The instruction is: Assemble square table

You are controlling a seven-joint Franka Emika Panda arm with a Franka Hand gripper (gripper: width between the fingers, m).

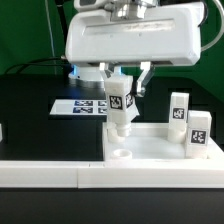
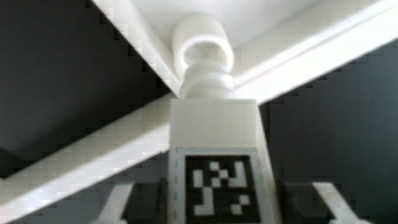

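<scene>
My fingers (image 1: 122,93) clamped on a small white plastic block leg w/ black-and-white tag (image 1: 122,105), held upright, threaded end down. Leg's tip sits at or just over a round corner socket (image 1: 119,130) of the large white square plastic tabletop slab (image 1: 150,142) directly below; wrist view shows leg (image 2: 217,150) lined up over the peg end (image 2: 205,50), contact unclear. To do well: keep leg vertical, centred on socket, press lightly, then twist. Two more white tagged legs (image 1: 188,122) stand at exterior view's right, close together. Marker board (image 1: 85,105) lies behind on black worktop (image 1: 40,120).
</scene>
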